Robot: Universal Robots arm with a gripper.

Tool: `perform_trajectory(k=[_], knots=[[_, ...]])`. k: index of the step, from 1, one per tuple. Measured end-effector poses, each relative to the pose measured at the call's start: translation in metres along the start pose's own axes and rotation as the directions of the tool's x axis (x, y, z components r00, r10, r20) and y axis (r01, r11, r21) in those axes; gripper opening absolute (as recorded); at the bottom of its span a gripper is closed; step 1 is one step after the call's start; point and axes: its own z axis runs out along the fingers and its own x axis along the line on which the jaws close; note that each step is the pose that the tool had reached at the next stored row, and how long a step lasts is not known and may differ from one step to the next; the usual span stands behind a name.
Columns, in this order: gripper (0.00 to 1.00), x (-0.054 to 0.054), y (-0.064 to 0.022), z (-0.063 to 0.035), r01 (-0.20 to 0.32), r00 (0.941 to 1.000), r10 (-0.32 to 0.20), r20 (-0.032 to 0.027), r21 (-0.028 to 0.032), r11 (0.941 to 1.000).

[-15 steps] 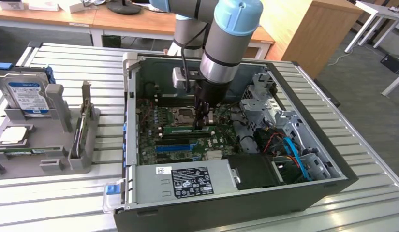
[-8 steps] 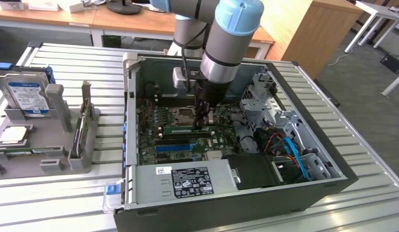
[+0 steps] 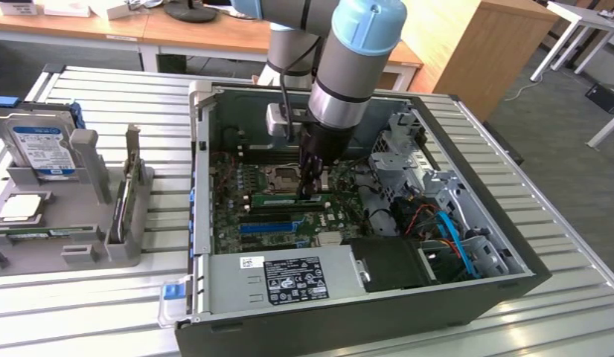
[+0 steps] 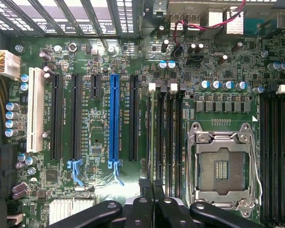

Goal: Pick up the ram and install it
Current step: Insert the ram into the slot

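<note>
The ram (image 3: 286, 199) is a thin green stick with a white label. It stands on edge along the black memory slots (image 4: 166, 133) of the motherboard (image 4: 99, 199), just beside the CPU socket (image 4: 223, 166). My gripper (image 3: 312, 190) reaches down into the open computer case (image 3: 336, 312) and sits right over the stick's end nearest the socket. In the wrist view the two black fingertips (image 4: 143, 186) are pressed close together, with the gripper (image 4: 151, 186) over the slot line and the stick seen edge-on between them.
On the exterior view's left, a grey fixture (image 3: 48, 223) holds a hard drive (image 3: 41, 149), a CPU chip (image 3: 24, 207) and an upright card with a metal bracket (image 3: 128, 186). In the case are a power supply (image 3: 286, 277), a drive cage with cables (image 3: 436, 216) and a blue slot (image 4: 115, 118).
</note>
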Motion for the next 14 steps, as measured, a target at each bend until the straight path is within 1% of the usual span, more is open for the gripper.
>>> perform_trajectory(k=[14], knots=[[0.12,0.0,-0.0001,0.0016,0.0,1.0,0.0,-0.0001,0.0,1.0]])
